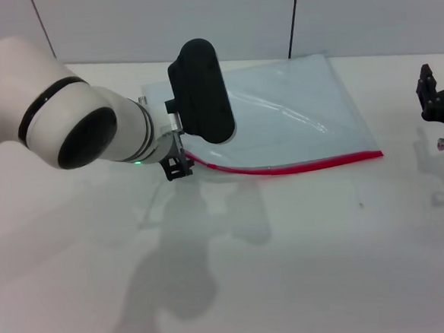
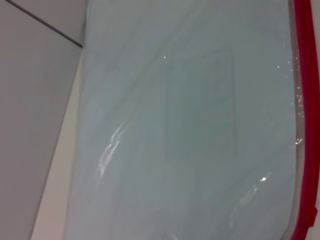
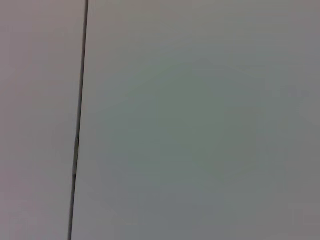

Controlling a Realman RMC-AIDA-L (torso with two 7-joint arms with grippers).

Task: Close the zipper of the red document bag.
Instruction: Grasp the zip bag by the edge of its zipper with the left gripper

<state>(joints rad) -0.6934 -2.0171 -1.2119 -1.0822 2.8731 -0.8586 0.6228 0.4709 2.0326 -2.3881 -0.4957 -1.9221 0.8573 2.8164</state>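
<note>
Left gripper (image 1: 178, 166) sits right at the zipper's (image 1: 298, 166) left end, jaws hidden, so its grip can't be told. The zipper runs rightward along the bag's (image 1: 294, 108) near edge. Right gripper (image 1: 442, 98) hangs parked far right, apparently spread.

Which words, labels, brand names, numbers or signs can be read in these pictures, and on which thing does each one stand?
None: no view shows any readable text.
The document bag and its red zipper bear no print that I can see.
A faint rectangle shows inside the bag in the left wrist view; nothing can be read on it.
The left hand and the right hand show no label.
</note>
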